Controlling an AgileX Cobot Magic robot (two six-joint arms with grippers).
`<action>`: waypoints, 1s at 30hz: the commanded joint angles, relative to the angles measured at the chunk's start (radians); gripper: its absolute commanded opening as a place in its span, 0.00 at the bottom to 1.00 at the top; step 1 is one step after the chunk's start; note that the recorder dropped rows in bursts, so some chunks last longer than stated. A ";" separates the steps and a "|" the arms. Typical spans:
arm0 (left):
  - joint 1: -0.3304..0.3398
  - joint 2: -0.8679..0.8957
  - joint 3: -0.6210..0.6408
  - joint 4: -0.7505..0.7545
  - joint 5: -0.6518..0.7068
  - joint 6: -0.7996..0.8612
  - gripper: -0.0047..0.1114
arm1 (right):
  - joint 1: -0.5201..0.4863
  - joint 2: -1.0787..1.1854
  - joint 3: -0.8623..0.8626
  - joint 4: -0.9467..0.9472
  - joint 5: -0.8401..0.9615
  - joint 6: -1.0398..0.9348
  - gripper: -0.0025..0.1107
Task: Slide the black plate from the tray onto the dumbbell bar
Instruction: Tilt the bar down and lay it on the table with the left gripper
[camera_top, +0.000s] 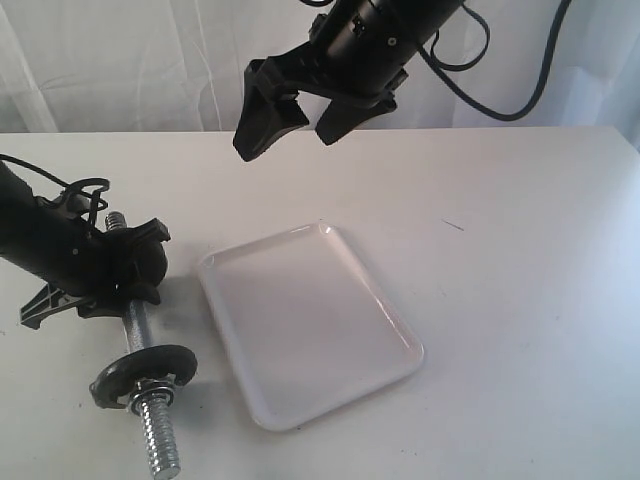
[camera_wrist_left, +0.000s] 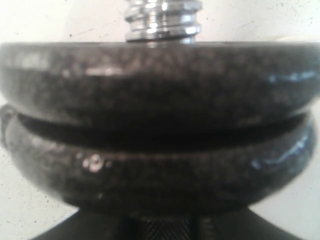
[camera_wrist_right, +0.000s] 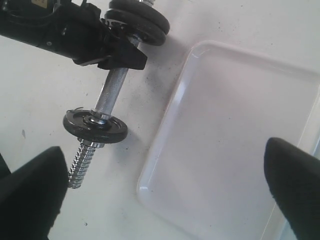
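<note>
The white tray (camera_top: 352, 352) (camera_wrist_right: 235, 150) lies bare in the middle of the table. The black plate (camera_top: 145, 375) (camera_wrist_right: 95, 127) sits on the dumbbell bar (camera_top: 137, 335) (camera_wrist_right: 111, 90), just inside the near threaded end (camera_top: 160, 440). My left gripper (camera_top: 125, 292) (camera_wrist_right: 125, 56) is shut on the bar's knurled middle. Two matching black discs (camera_wrist_left: 160, 130) (camera_wrist_right: 142, 20) fill the left wrist view at the bar's far end. My right gripper (camera_top: 290, 135) (camera_wrist_right: 162, 187) hangs open and empty high above the tray's far side, with one fingertip (camera_wrist_right: 30, 192) showing near the bar's threaded end.
The bar lies on the white table (camera_top: 520, 260) left of the tray. A white curtain (camera_top: 120, 60) hangs behind the table. Black cables (camera_top: 520, 90) trail from the right arm, and a cable loop (camera_top: 85, 190) lies by the left arm.
</note>
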 joint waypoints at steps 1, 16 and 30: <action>-0.004 -0.040 -0.027 -0.050 0.011 0.004 0.05 | -0.011 -0.013 -0.010 -0.001 0.002 0.002 0.95; -0.004 -0.040 -0.027 -0.050 0.033 0.004 0.47 | -0.011 -0.013 -0.010 -0.001 0.002 0.002 0.95; -0.004 -0.040 -0.027 -0.050 0.035 0.083 0.12 | -0.011 -0.013 -0.010 -0.001 0.002 0.002 0.95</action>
